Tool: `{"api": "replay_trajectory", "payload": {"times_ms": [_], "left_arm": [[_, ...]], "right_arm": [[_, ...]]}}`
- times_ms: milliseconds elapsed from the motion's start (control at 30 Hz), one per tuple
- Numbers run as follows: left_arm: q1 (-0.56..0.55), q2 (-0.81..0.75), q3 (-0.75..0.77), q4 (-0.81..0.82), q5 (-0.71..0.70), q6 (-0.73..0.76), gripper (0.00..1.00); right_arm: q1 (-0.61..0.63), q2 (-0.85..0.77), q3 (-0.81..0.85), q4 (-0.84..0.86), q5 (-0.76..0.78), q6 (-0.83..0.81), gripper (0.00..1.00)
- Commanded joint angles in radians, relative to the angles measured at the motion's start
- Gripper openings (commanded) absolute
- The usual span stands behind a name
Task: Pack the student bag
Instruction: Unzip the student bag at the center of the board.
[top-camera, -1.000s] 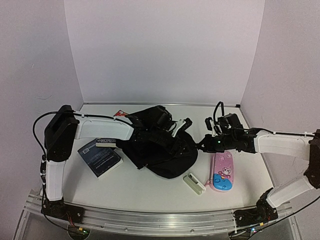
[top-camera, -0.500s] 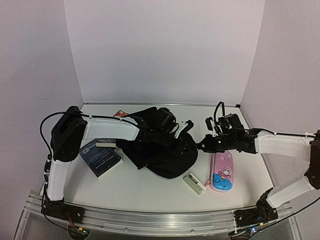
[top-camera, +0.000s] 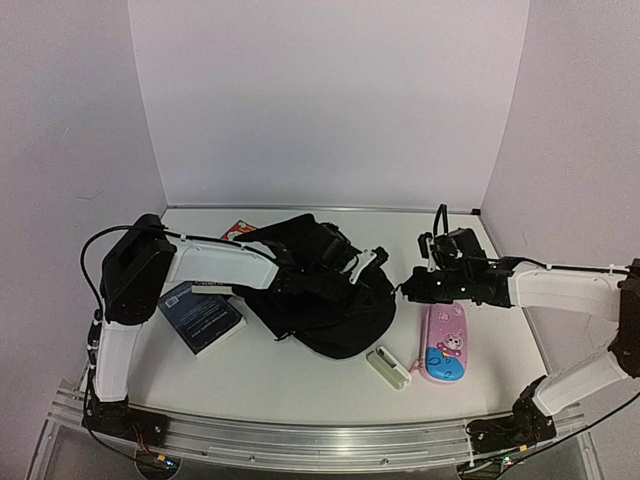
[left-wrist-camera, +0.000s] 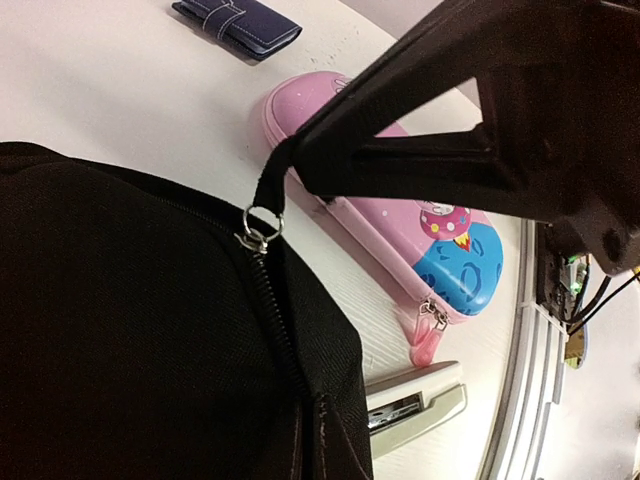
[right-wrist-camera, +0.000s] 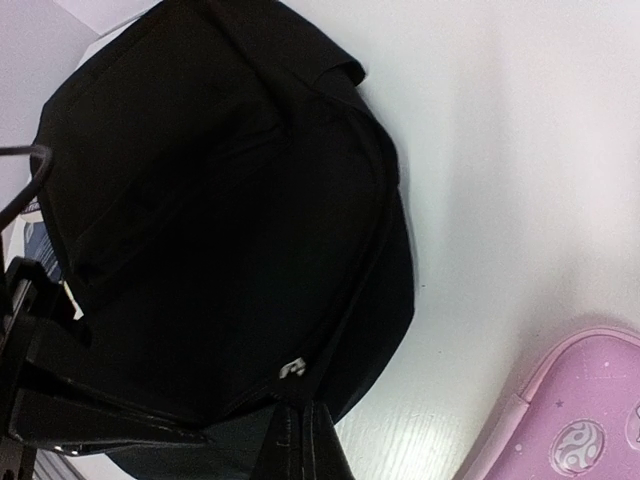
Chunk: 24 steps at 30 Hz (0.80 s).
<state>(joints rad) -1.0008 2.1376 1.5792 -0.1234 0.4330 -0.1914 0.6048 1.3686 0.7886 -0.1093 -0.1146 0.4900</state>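
Backdrop: plain pale lilac-white back wall panel (top-camera: 330, 100), flanked by matching left side wall (top-camera: 60, 150) and right side wall (top-camera: 580, 130), formed three-sided booth. Floor of booth was flat white table top (top-camera: 300, 375); thin metal strip (top-camera: 320, 207) ran along back joint; ribbed aluminium rail (top-camera: 320, 440) edged near side. Lighting was even, shadows soft.

Backpack (top-camera: 330, 315) was plain black. Pencil case (top-camera: 445, 343) was pink, with a blue end and cartoon print. Book (top-camera: 200, 318) was navy. Stapler (top-camera: 388, 367) was cream.
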Motion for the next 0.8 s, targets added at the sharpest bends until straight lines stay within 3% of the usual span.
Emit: {"api": "replay_trajectory", "payload": {"times_ms": [0,367,767], "left_arm": [[-0.002,-0.126,-0.087,0.068,-0.014,0.014,0.0],[-0.004,-0.251,-0.225,0.107,0.137,0.029,0.0],[-0.006,-0.325,-0.277,0.095,0.22,0.027,0.0]], "right_arm": [[-0.004,0.06,0.038,0.021,0.185,0.071,0.0],[-0.013,0.251,0.19,0.02,0.169,0.043,0.0],[-0.054,0.486,0.417,0.032,0.123,-0.068,0.0]]}}
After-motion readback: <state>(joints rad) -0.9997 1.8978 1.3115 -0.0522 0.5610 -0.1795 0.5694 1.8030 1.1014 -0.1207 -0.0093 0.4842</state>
